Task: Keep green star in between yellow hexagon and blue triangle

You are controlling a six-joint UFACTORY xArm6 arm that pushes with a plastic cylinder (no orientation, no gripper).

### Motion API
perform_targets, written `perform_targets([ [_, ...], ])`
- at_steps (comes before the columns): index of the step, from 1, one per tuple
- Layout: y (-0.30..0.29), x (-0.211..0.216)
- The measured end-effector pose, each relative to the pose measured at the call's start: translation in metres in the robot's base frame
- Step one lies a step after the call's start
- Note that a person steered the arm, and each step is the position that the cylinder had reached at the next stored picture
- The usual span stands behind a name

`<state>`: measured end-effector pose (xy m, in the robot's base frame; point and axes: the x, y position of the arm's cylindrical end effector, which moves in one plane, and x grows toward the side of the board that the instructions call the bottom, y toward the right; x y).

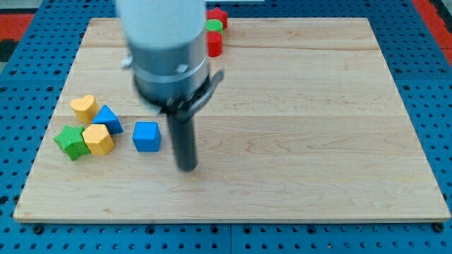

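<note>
Nearest you, my tip (186, 168) sits just right of the blue cube (147, 136), left of which green star (70, 141) touches yellow hexagon (98, 139), blue triangle (107, 118) behind; no pincer shows.

The arm housing (164, 49) is running out of the view's top edge and showing blurred. It is covering part of the table (296, 141) behind it and is hiding the left sides of the red block (216, 14), the green block (215, 26) and the red cylinder (215, 44). Their shapes are staying partly indeterminable. The table's surroundings are being cropped at every edge.
</note>
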<state>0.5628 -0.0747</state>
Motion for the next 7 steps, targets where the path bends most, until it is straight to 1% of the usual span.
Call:
perform_targets([
  [1, -0.053, 0.055],
  [2, -0.171, 0.038],
  [3, -0.229, 0.001],
  [4, -0.230, -0.011],
  [5, -0.230, -0.042],
  [6, -0.192, -0.048],
  [7, -0.171, -0.072],
])
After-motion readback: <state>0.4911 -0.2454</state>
